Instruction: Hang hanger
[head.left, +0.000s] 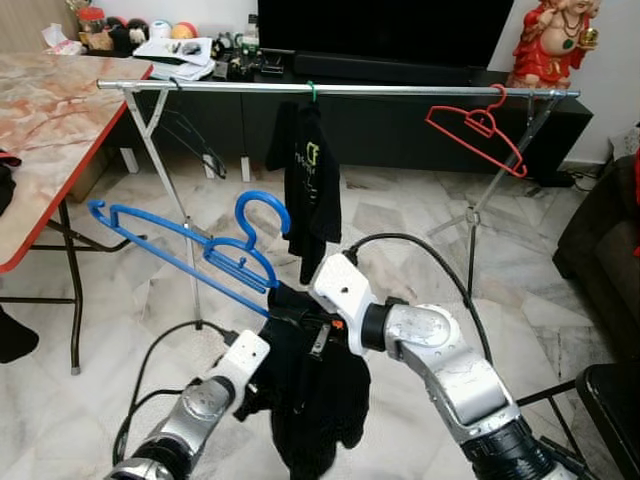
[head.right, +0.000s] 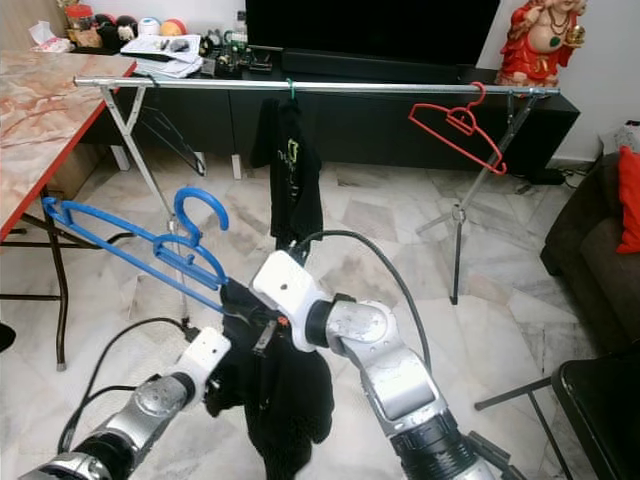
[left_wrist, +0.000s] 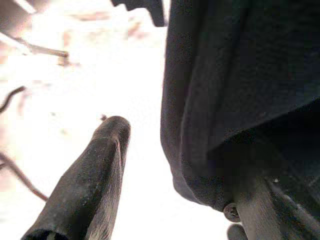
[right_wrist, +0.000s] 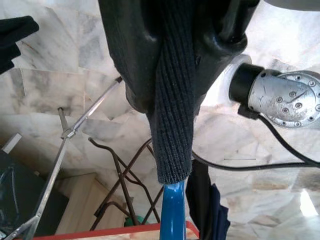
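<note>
The blue hanger (head.left: 185, 243), partly threaded into a black garment (head.left: 315, 390), is held low in front of the robot, well short of the silver rail (head.left: 340, 89) of the drying rack that spans the room ahead. The right gripper (head.left: 305, 325) is closed on the ribbed edge of the garment where it meets the hanger, as the right wrist view shows, with the blue plastic emerging just beneath the cloth. The left gripper (head.left: 262, 385) presses into the lower folds of the garment; its fingers (left_wrist: 92, 175) stand apart, one outside the cloth and the other behind it, so it is spread rather than clamped. By this evidence the task is at an early-to-middle stage: the hanger is in hand, but its hook points upward with no contact on the rail, and lifting and hooking remain. On the rail already hang a dark T-shirt (head.left: 310, 185) near the middle and a red hanger (head.left: 478, 128) towards the right end; the free stretch lies between them or towards the left end. A marble-topped table (head.left: 40, 130) stands left, a TV cabinet (head.left: 400, 120) behind.
</note>
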